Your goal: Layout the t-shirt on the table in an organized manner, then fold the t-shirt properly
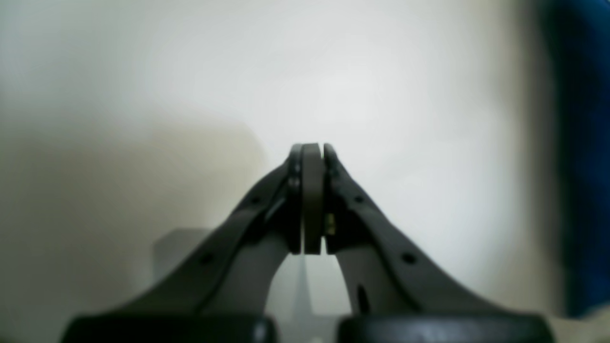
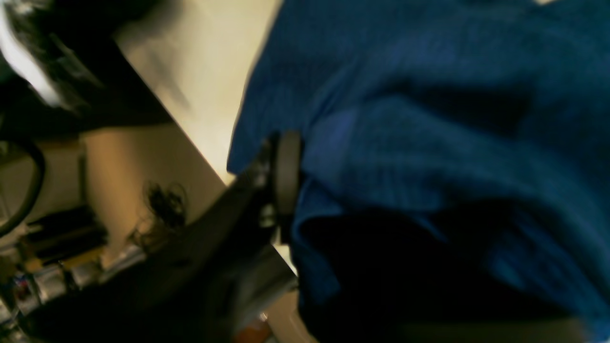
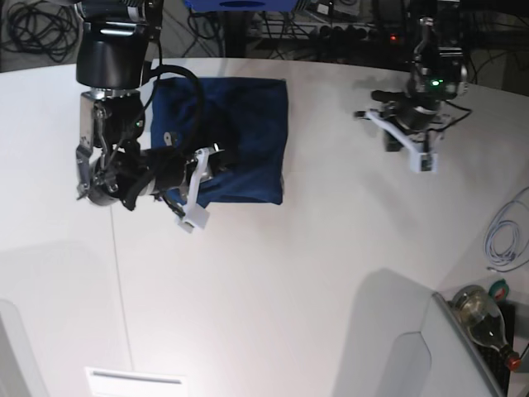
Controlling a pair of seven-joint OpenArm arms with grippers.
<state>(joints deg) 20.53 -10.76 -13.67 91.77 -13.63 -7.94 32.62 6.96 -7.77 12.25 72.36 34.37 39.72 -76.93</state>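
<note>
The dark blue t-shirt lies folded into a rough rectangle on the white table, towards the far left in the base view. My right gripper is at the shirt's near left corner. In the right wrist view one dark pad stands left of centre with the t-shirt bunched against it. The other finger is hidden under cloth, and the jaws look parted. My left gripper is shut on nothing over bare table, with the t-shirt's edge far to the right. It is right of the shirt.
A bottle and a coiled white cable lie off the table's right edge. A grey panel stands at the near right and a white label at the near edge. Cables clutter the floor behind the table.
</note>
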